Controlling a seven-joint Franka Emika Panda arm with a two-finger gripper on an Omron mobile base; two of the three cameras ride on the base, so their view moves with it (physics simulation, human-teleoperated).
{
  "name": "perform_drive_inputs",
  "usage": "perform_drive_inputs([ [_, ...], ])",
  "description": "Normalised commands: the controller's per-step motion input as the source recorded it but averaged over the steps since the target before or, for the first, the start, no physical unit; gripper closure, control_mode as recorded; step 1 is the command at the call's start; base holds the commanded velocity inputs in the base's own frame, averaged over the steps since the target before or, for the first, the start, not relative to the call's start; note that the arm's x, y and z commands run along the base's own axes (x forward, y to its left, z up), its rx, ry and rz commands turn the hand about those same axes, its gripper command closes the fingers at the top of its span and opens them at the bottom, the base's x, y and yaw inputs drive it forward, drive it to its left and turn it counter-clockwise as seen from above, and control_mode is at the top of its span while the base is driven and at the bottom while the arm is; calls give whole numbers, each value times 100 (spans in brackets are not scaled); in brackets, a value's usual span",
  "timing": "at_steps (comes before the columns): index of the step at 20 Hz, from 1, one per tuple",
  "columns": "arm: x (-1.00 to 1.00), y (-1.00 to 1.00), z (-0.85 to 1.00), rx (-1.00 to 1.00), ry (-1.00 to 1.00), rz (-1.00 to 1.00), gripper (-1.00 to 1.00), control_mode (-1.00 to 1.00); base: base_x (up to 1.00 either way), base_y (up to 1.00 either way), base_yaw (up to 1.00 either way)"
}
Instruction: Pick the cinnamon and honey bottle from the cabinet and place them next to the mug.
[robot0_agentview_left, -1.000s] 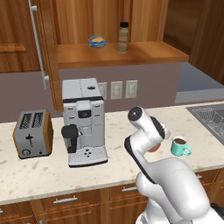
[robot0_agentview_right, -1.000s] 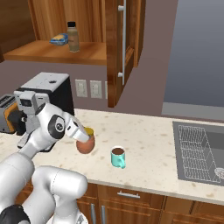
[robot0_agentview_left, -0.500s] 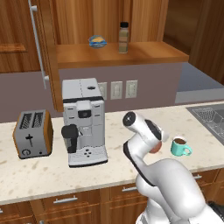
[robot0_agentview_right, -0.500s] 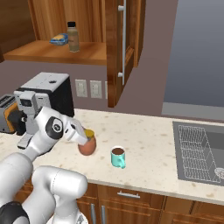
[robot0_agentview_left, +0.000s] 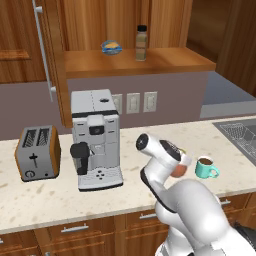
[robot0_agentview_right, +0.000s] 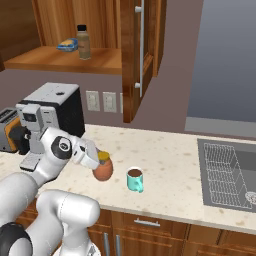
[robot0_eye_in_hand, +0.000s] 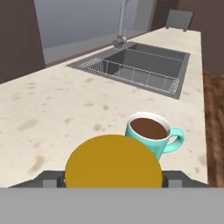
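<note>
Speckled counter (robot0_agentview_right: 165, 155) bearing mug (robot0_agentview_right: 134, 179), toaster (robot0_agentview_left: 38, 152), coffee machine (robot0_agentview_left: 96, 137)

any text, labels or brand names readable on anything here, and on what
None can be read.
The cinnamon on the cabinet shelf: no label legible, too small.
The honey bottle in the gripper, beside the mug: plain surface and lid, no text.
The coffee machine: a dark front panel and buttons, no readable marks.
The toaster: a small dark lever and dial, no words.
</note>
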Motion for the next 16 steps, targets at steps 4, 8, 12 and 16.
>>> perform_drive_inputs([
  [4,7,-12,-3,-3,0,-7,100,-100,0,0,0],
  [8,16,-11,0,0,0,-5,100,-100,0,0,0],
  [12,16,-2,0,0,0,-1,100,-100,0,0,0],
  [16,11,0,0,0,0,0,100,-100,0,0,0],
])
